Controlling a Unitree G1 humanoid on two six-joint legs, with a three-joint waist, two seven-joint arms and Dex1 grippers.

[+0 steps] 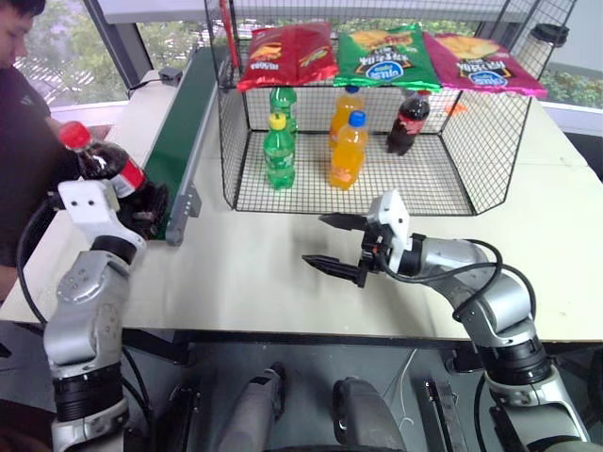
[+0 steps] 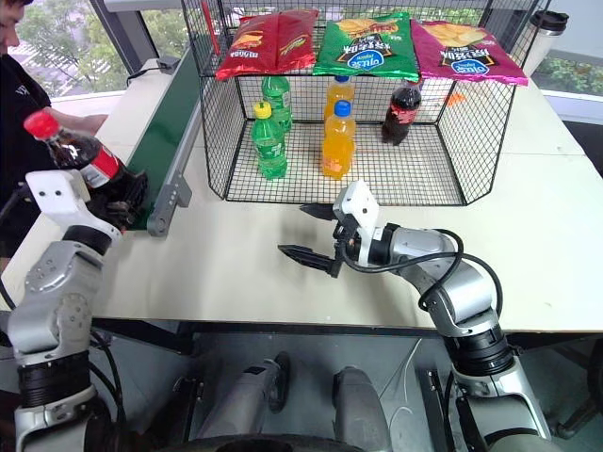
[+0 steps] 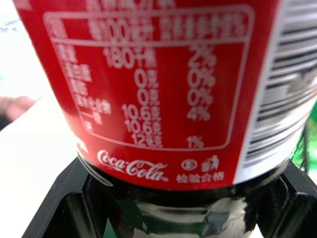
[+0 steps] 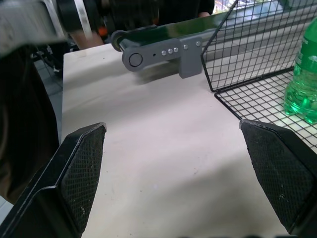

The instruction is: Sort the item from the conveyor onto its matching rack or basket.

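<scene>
Cola bottle (image 1: 105, 161), red cap, tilted, clamped in left fingers (image 3: 59, 198); right fingers (image 4: 81, 168) spread, empty.

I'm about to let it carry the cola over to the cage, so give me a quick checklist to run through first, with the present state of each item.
1. Left end effector shut on the cola bottle: ok.
2. Bottle lifted off the conveyor: ok, it is held tilted above the belt's near end.
3. Grip firm enough for the carry: cannot tell; the fingers hold the bottle low, below the label.
4. Right end effector out of the way: ok, open over the table in front of the cage.
5. Free floor beside the other cola bottle: ok.
6. Person close by the left arm: not ok.
</scene>
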